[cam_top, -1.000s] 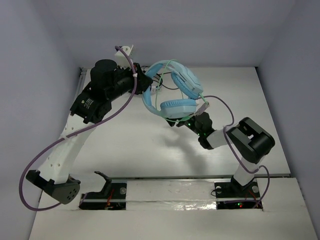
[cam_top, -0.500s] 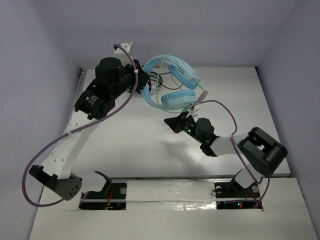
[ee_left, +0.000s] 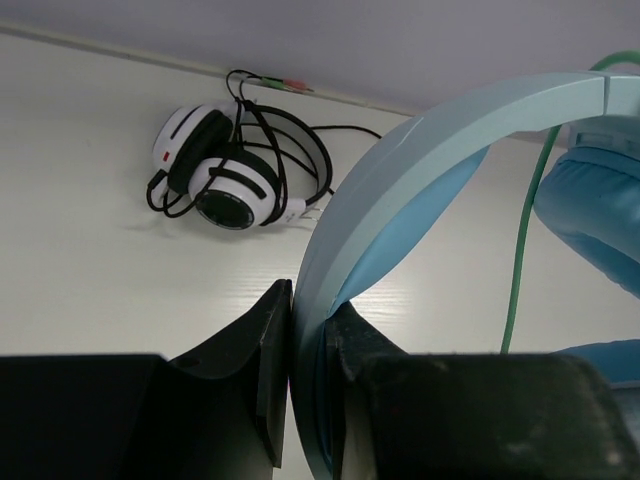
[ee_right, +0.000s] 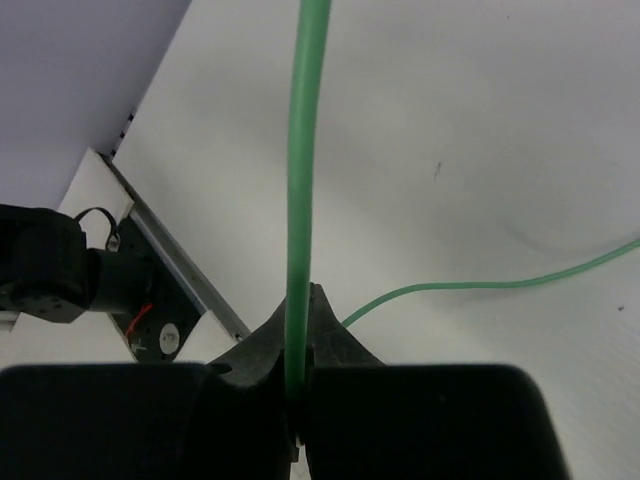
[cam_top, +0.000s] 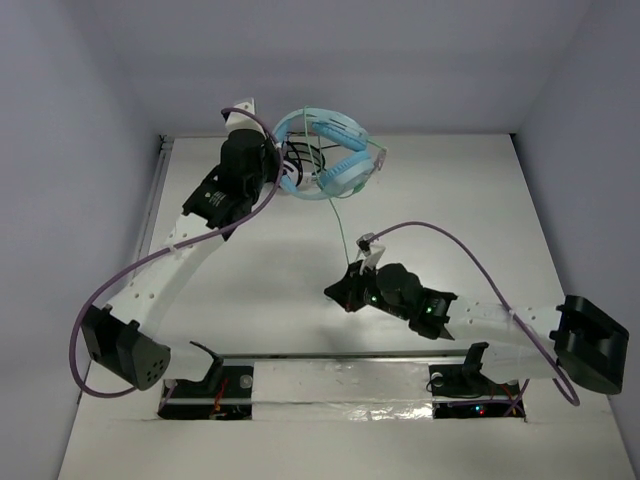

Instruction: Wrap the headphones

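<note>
The light blue headphones (cam_top: 330, 150) hang above the back of the table, held by their wide band (ee_left: 400, 150). My left gripper (cam_top: 284, 172) is shut on that band, its jaws (ee_left: 308, 300) pinching it from both sides. A blue ear cup (ee_left: 590, 210) shows at the right of the left wrist view. The thin green cable (cam_top: 342, 225) runs straight from the headphones toward the near edge. My right gripper (cam_top: 338, 293) is shut on the cable (ee_right: 305, 150), which passes taut between its jaws (ee_right: 303, 305). A loose stretch of cable (ee_right: 480, 285) trails on the table.
Smaller black-and-white headphones (ee_left: 225, 175) with a black cable lie at the back of the table by the wall. A metal rail (cam_top: 400, 355) runs along the near edge. An arm base (ee_right: 50, 270) stands by that rail.
My right gripper has shut on the green cable and drawn back toward the near edge, pulling the cable straight. The left arm has carried the headphones back and to the left.
</note>
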